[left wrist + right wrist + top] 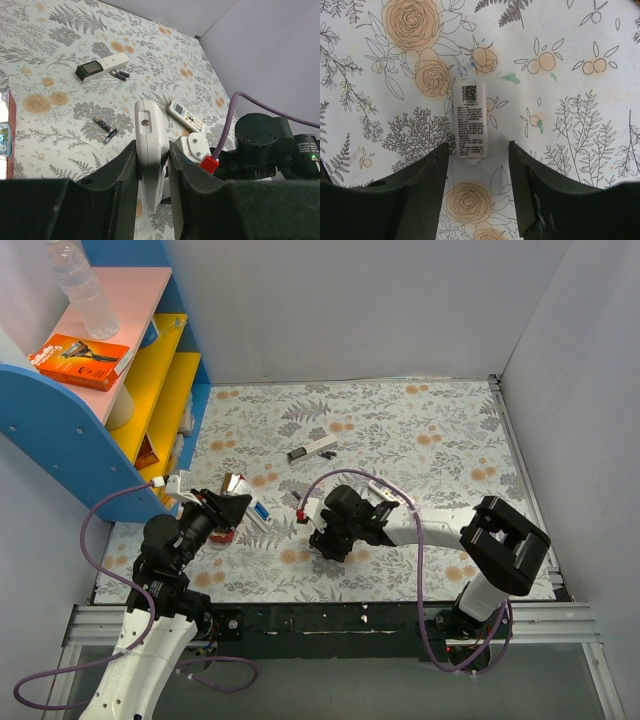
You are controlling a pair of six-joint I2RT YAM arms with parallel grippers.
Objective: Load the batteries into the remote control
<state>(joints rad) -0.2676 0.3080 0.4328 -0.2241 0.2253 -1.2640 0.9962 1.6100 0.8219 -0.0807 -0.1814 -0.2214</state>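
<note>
My left gripper (152, 150) is shut on a white remote control (149, 127) and holds it on edge above the floral cloth; the gripper also shows in the top view (238, 506). Two slim dark batteries (106, 131) lie on the cloth beyond it. Two more batteries (120, 75) lie beside a long white bar with a black end (102, 67). My right gripper (479, 145) is open, its jaws either side of the near end of a small white labelled battery cover (470, 117) lying flat on the cloth. In the top view the right gripper (322, 535) sits mid-table.
A second small white remote with buttons (186, 116) lies near the right arm (265, 145). A blue, yellow and pink shelf (110, 370) with an orange box (85, 360) stands at the left. White walls close in the back and right.
</note>
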